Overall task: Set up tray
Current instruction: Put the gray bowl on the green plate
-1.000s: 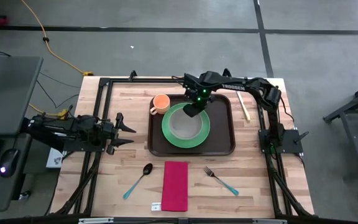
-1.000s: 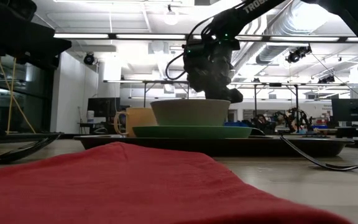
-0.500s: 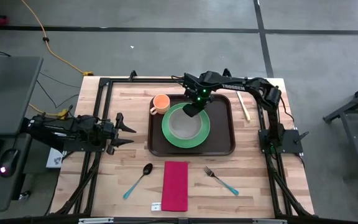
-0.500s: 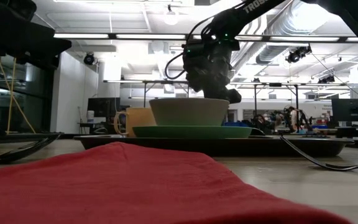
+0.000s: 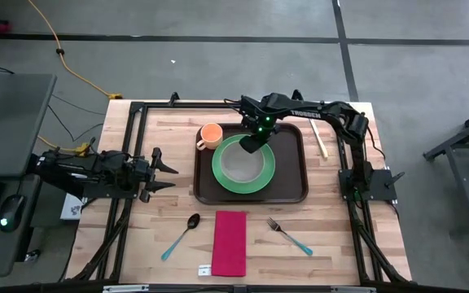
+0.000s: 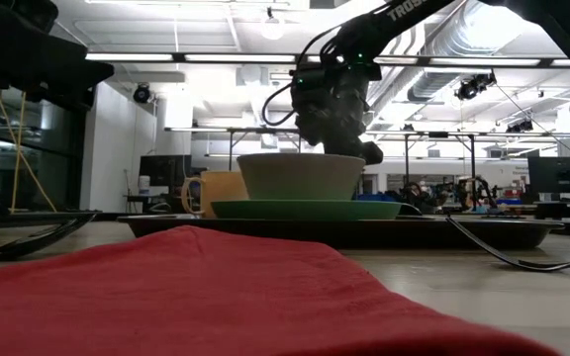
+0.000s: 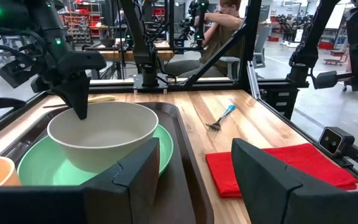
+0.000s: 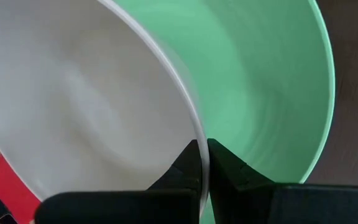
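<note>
From above, we see the tray [image 5: 251,163] lying flat near the middle of the bench [image 5: 332,220], carrying a green plate [image 5: 260,181] with a white bowl [image 5: 243,163] on it and an orange cup [image 5: 211,134] in one corner. Our right claw [image 5: 249,146] sits over the bowl's rim, while our left claw [image 5: 166,171] waits well apart at the bench's side. A red napkin [image 5: 230,242], spoon [image 5: 182,234] and fork [image 5: 288,234] lie just outside the tray.

Level across the bench, the bowl stands on the plate, with the right claw at its far edge.

Past our left wrist, that claw's fingers [image 7: 278,180] stand wide apart and hold nothing.

Past our right wrist, the claw is pinched shut on the bowl's thin rim.

We judge the tray stiff, light plastic — probably slick — and best taken by its raised rim. Loaded as it is, it would tip easily, and the crockery would likely slide.
</note>
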Controlling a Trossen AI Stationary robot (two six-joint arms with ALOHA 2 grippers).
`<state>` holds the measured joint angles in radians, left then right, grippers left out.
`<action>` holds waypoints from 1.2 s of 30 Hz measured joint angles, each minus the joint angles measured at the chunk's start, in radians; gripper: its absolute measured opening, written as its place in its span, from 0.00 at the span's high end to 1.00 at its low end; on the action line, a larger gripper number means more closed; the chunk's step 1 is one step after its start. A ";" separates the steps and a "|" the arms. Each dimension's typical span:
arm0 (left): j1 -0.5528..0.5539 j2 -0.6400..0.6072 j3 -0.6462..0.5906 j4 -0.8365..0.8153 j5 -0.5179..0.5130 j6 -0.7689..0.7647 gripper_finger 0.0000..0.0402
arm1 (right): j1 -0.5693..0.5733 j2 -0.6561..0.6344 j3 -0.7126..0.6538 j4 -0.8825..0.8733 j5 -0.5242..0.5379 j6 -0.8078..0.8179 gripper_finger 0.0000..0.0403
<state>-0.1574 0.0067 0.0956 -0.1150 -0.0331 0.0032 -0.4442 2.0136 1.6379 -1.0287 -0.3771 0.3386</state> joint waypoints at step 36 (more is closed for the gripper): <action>0.000 0.000 0.000 -0.022 0.000 0.000 0.43 | 0.005 0.029 0.000 0.006 0.046 -0.039 0.82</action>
<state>-0.1576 0.0071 0.0956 -0.1371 -0.0331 0.0029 -0.4393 2.0422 1.6379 -1.0222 -0.3307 0.3000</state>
